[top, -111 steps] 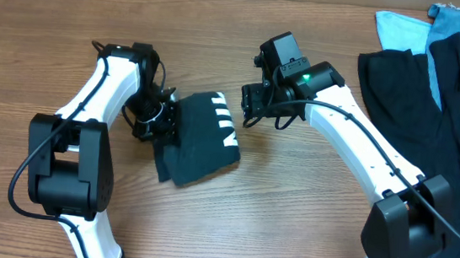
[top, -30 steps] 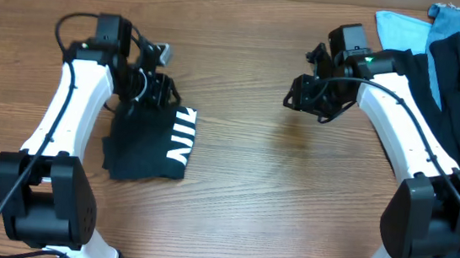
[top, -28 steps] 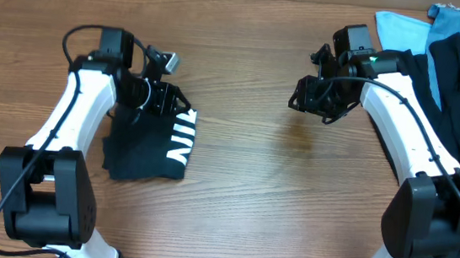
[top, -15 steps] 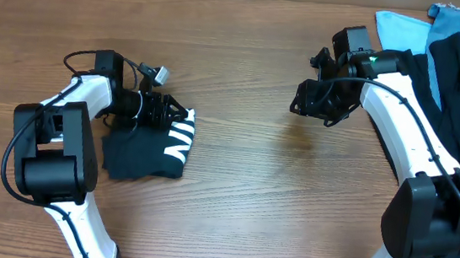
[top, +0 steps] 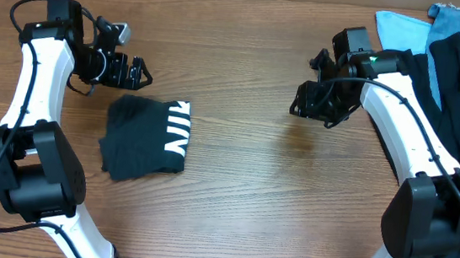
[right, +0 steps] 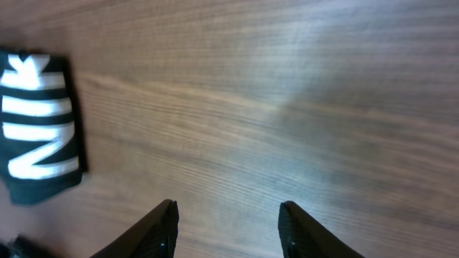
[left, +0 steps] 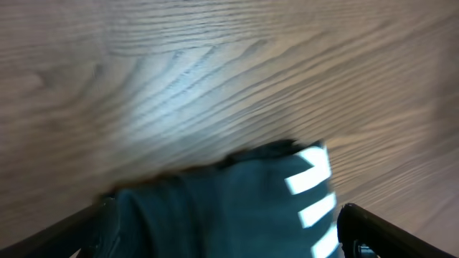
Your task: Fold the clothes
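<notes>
A folded black T-shirt point(top: 145, 136) with white NIKE lettering lies flat on the wooden table, left of centre. My left gripper point(top: 129, 73) hovers just behind its far edge, open, with nothing between its fingers. The left wrist view shows the shirt point(left: 237, 208) below the wide-spread gripper point(left: 222, 215). My right gripper point(top: 304, 111) hangs open over bare wood right of centre. In the right wrist view the gripper point(right: 229, 206) is empty and the shirt point(right: 39, 129) lies far to the left. More clothes point(top: 459, 126), mostly black, are heaped at the right edge.
Light blue pieces point(top: 443, 27) poke out at the back of the right-hand heap. Bare wooden tabletop point(top: 232, 197) stretches between the folded shirt and the heap.
My left gripper has opened, let go of the folded shirt, and pulled back and to the left. The shirt now lies flat. The right arm has moved to the right.
</notes>
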